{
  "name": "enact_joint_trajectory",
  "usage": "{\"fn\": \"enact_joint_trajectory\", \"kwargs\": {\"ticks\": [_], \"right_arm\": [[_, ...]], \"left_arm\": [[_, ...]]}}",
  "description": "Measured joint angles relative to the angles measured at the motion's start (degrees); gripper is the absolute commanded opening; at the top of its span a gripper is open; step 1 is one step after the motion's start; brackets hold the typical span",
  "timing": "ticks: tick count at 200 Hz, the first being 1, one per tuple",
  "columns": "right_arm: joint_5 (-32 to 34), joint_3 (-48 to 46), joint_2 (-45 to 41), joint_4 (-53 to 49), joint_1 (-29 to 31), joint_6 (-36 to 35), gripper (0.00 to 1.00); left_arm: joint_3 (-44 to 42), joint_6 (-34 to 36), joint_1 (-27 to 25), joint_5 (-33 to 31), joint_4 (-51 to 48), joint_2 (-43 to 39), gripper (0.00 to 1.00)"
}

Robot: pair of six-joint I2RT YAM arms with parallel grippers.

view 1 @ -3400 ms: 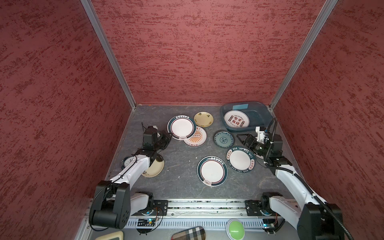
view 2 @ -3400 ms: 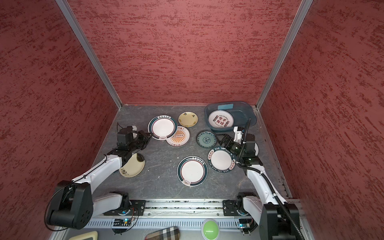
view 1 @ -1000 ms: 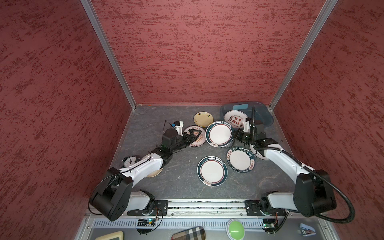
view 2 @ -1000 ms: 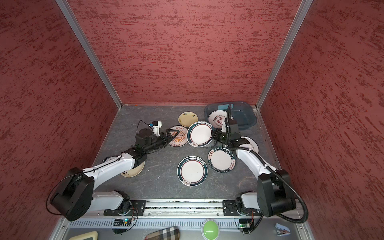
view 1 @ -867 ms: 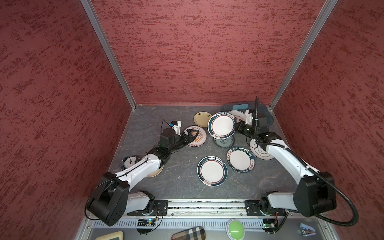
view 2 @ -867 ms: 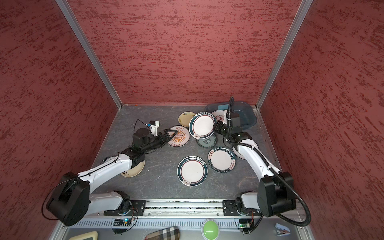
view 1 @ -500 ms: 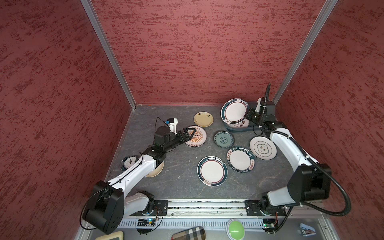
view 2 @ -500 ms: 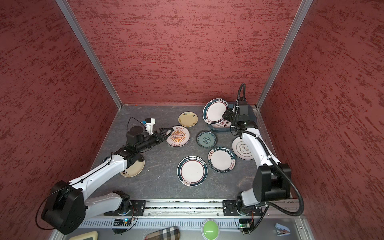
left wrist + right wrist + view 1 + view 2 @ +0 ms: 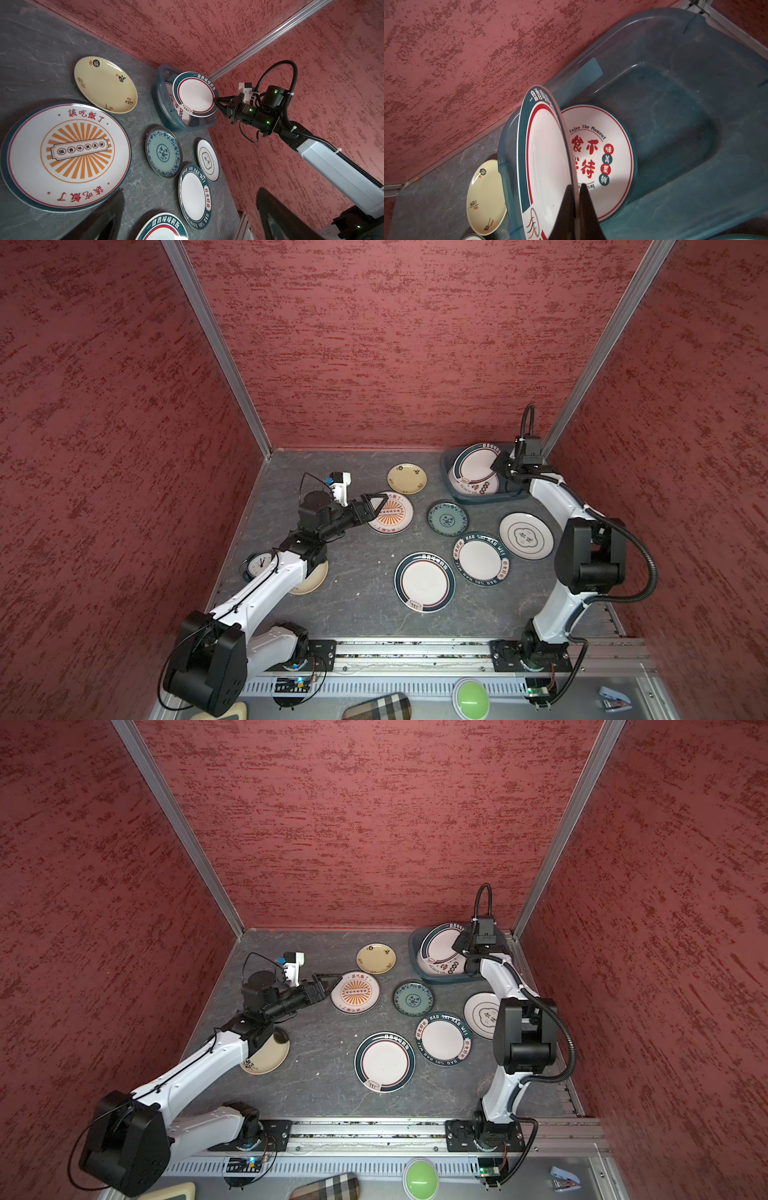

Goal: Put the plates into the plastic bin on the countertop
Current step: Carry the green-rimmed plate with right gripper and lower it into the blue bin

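Red-lettered plate (image 9: pixel 604 153) in the bin (image 9: pixel 643 41); seven plates (image 9: pixel 424 583) on the worktop (image 9: pixel 353 572).
Right claw (image 9: pixel 577 189) pinches a tilted teal-rimmed plate (image 9: pixel 546 162) over the bin; left claw (image 9: pixel 377 508) spread in the air short of the sunburst plate (image 9: pixel 395 514).

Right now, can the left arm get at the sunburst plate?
Probably yes. The left arm has its open jaws well above the countertop, just short of the sunburst plate, which lies flat on the countertop with nothing on it or between.
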Motion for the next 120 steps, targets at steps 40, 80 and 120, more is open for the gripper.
{"fn": "enact_joint_trajectory", "kwargs": {"ticks": [40,80,120], "right_arm": [[0.74,4.83,5.55,-0.37,-0.50,-1.27,0.00],[0.76,7.17,10.32,-1.60,-1.11,-1.95,0.00],[0.04,8.72,12.52,-2.45,-1.22,-1.86,0.00]], "left_arm": [[-0.94,0.96,1.40,0.07,-0.37,-5.16,1.00],[-2.29,0.85,2.69,0.39,-0.92,-6.03,0.99],[-2.80,0.59,3.19,1.27,-0.85,-6.03,0.99]]}}
